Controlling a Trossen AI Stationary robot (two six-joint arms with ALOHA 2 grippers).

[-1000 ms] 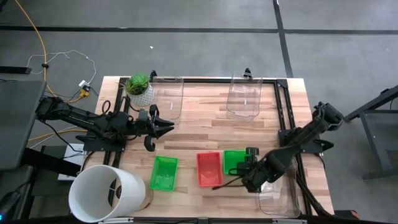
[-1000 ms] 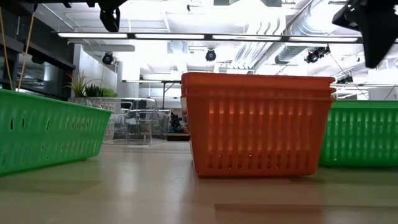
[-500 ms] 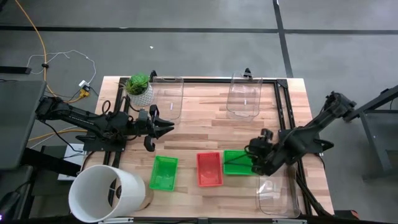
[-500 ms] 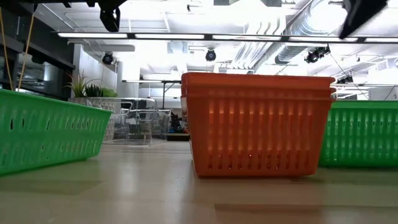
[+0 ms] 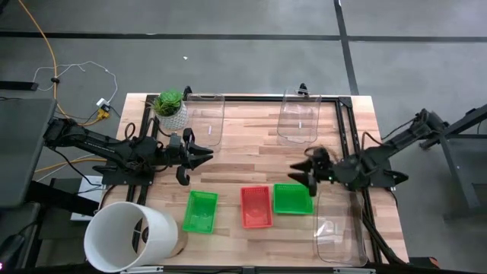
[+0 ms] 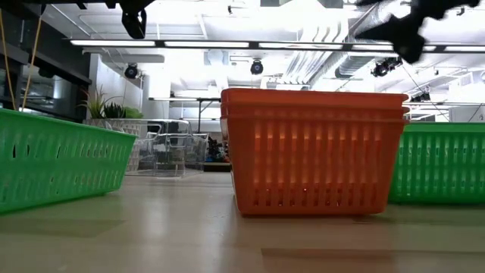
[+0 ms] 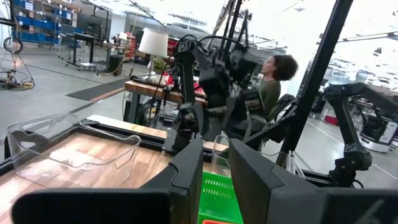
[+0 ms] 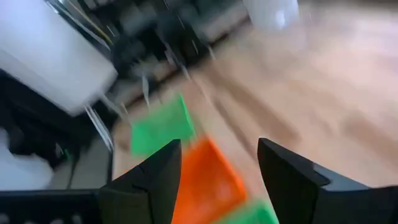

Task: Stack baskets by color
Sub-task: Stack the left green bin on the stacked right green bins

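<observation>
Two green baskets (image 5: 201, 211) flank red stack (image 5: 256, 206) | right pincer (image 5: 298, 173) open, empty

right gripper (image 5: 298, 176) risen, retreated (jaws empty)

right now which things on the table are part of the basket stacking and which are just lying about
Part of the job:
- left green basket
- red baskets, already stacked
- right green basket

Just lying about:
- three clear plastic bins
- white bucket
- potted plant
</observation>
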